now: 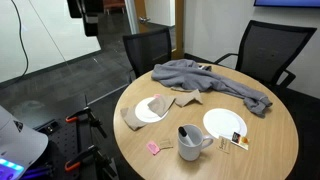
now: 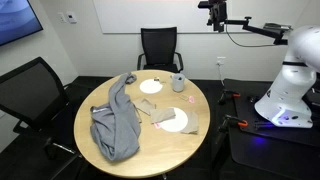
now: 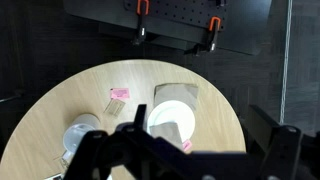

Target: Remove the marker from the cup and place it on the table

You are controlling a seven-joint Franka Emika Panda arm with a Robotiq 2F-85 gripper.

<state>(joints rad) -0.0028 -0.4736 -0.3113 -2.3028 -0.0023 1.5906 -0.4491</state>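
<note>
The grey mug (image 1: 192, 143) stands on the round tan table (image 1: 270, 150) near its front edge. It also shows in an exterior view (image 2: 178, 83) and at the lower left of the wrist view (image 3: 80, 136). A dark marker (image 1: 185, 131) stands inside the mug. My gripper (image 1: 86, 10) hangs high above the table, as an exterior view (image 2: 213, 12) also shows. In the wrist view its fingers (image 3: 185, 160) are spread wide with nothing between them.
Two white plates (image 1: 224, 124) (image 1: 152, 110) lie on the table, one on a brown napkin. A grey cloth (image 1: 210, 80) is heaped at the far side. A small pink item (image 1: 155, 148) lies by the mug. Black chairs (image 1: 148, 50) ring the table.
</note>
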